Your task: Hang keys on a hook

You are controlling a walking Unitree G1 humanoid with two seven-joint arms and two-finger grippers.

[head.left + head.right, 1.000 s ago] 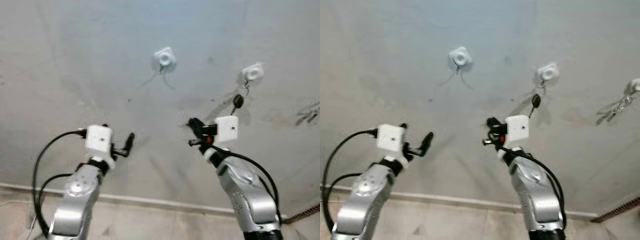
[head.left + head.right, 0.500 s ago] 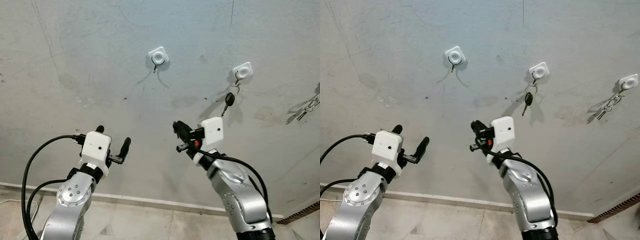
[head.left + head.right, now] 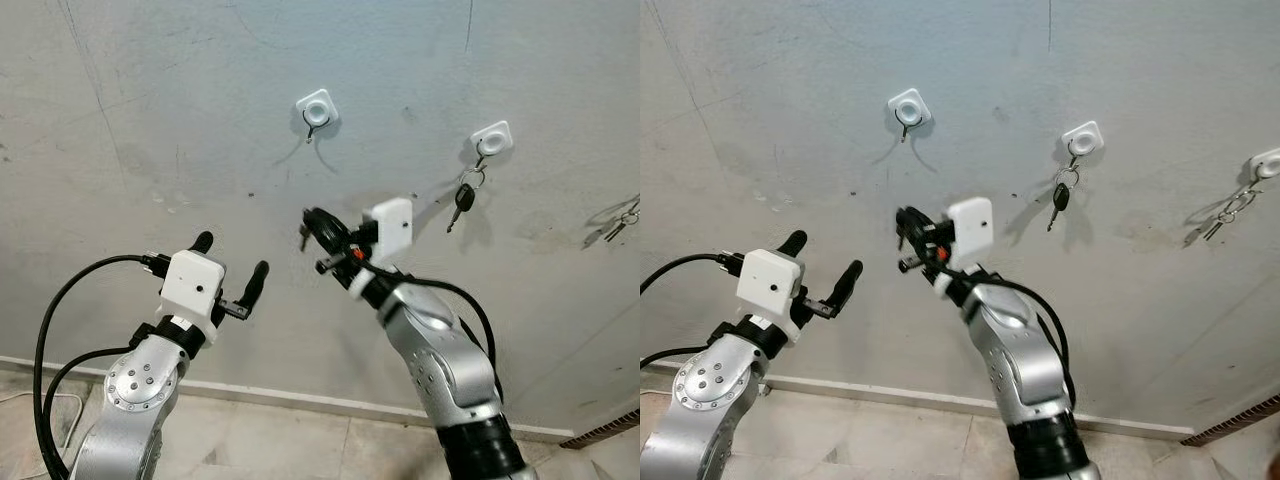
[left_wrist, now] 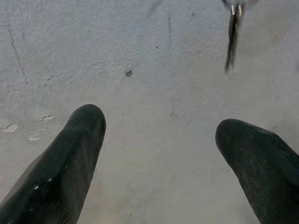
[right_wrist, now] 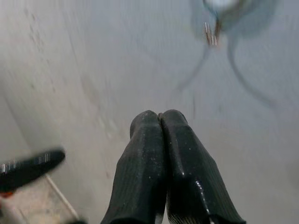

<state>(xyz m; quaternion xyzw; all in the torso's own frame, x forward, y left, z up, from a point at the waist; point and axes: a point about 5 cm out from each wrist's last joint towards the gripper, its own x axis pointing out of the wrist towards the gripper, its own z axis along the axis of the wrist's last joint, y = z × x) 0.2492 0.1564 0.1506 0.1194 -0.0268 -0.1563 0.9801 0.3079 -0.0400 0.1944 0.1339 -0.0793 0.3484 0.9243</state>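
Two tools: left (image 4: 156,135) spread wide, right (image 5: 160,116) pressed closed on a key.

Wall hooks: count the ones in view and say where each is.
3. An empty hook sits above the right gripper; the middle hook holds a black-headed key; the far-right hook, at the picture's edge, carries a metal key bunch. More may lie beyond.

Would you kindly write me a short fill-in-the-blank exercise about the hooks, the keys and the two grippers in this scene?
1. The hook nearest the right gripper is ____.
2. The black-headed key hangs from the ____ of three hooks.
3. The right gripper's fingers are ____.
4. The left gripper's fingers are ____.

Missing words: empty; middle; shut; open
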